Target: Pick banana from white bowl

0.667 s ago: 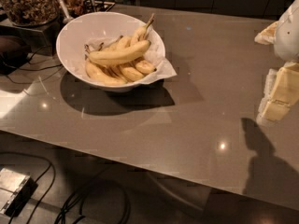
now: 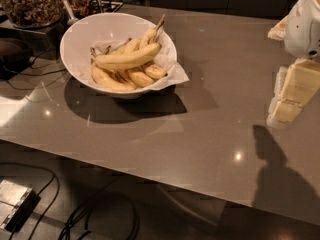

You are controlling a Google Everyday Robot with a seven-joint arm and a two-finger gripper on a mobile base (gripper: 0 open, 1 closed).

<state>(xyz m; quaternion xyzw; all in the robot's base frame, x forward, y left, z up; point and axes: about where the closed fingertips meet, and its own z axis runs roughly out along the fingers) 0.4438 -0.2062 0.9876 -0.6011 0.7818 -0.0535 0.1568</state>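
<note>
Camera view — gripper (image 2: pixel 287 96) at right edge, far from banana (image 2: pixel 127 59).

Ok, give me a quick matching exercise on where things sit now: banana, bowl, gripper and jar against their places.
Things:
1. banana
2. white bowl
3. gripper
4. jar

Places:
A. far right edge of the view
B. top left corner, behind the bowl
C. lying across the top of the pile
D. on the table, left of centre

Pairs: 1-C, 2-D, 3-A, 4-B.
</note>
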